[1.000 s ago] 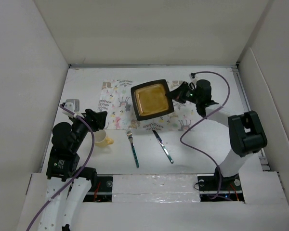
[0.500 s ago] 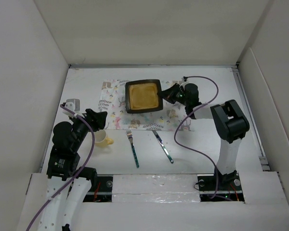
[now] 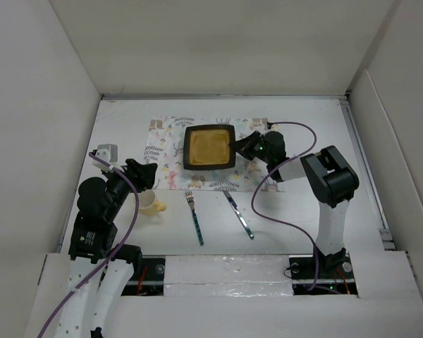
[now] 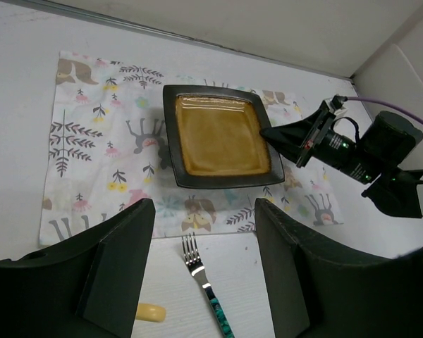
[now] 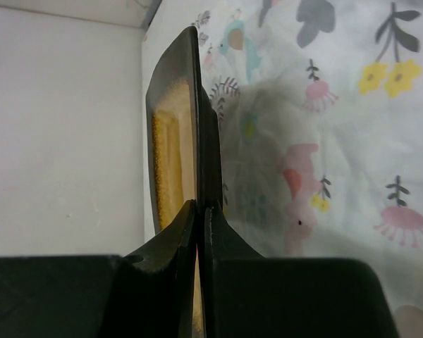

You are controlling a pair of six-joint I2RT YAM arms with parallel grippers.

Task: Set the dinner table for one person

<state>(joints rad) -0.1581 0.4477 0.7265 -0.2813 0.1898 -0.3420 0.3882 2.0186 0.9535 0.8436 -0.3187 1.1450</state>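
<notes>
From above, the white dinner table [image 3: 303,204] lies under the placemat [image 3: 170,151]. The plate [image 3: 210,146] is just above the placemat. The fork [image 3: 195,217] and knife [image 3: 238,213] lie just off its near edge.

Left wrist: the left gripper [image 4: 204,218] is spread wide and holds nothing.

Right wrist: the right gripper [image 5: 199,211] pinches the plate's rim.

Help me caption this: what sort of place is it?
Probably a robot test cell: white tabletop walled by pale panels, left arm and right arm bolted at its near edge, plate held over a placemat.
</notes>
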